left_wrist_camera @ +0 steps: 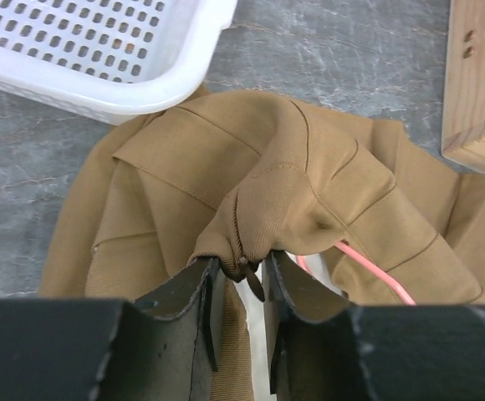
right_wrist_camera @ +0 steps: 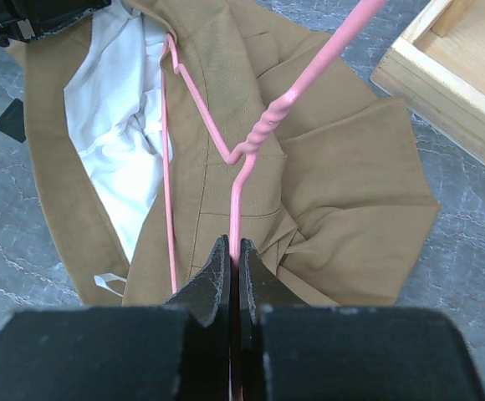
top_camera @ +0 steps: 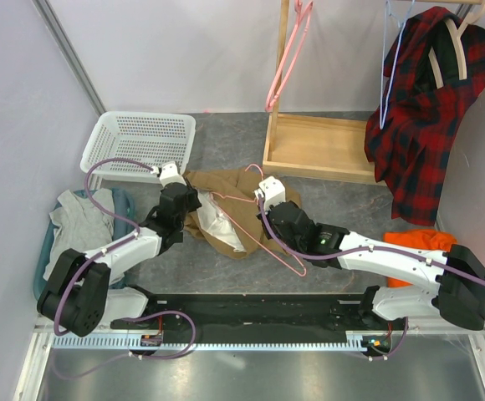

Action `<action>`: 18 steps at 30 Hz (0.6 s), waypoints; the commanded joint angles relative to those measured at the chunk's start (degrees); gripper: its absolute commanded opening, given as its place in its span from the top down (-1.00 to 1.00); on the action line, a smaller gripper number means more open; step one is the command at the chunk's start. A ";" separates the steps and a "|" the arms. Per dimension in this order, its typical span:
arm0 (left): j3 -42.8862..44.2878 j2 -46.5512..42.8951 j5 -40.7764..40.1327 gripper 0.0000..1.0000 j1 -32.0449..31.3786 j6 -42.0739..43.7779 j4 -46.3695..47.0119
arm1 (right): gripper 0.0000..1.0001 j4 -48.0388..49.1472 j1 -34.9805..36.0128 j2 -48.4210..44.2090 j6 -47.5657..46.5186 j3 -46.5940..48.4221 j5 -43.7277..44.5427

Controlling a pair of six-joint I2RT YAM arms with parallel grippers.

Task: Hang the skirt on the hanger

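Fabric of the skirt, tan twill with flat stitched seams, is pinched into a puckered peak between the narrow-set jaws of the left gripper. The right gripper is clamped tight on the hanger, thin pink wire with a twisted neck, lying over the crumpled skirt and its white lining. The skirt sprawls on a mottled grey table, between a perforated white basket and a pale wooden box.

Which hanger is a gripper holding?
The pink hanger on the skirt, in the right gripper; the second pink hanger, blue hanger and wooden hanger hang on the rack.
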 commanded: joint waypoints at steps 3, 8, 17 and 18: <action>-0.14 -1.23 3.23 0.43 0.30 -3.61 3.15 | 1.00 2.18 -0.20 -1.54 1.39 1.53 -1.08; -1.37 -4.65 4.37 0.41 0.30 -6.51 0.68 | 1.00 2.18 -0.20 -1.81 1.92 1.35 -1.43; -0.06 -4.57 5.78 0.24 0.30 -8.18 -1.69 | 1.00 2.26 -0.11 -2.07 2.36 1.09 -1.53; 0.64 -4.22 5.52 0.24 0.38 -8.44 -2.39 | 1.00 2.26 -0.20 -2.16 2.44 1.00 -1.52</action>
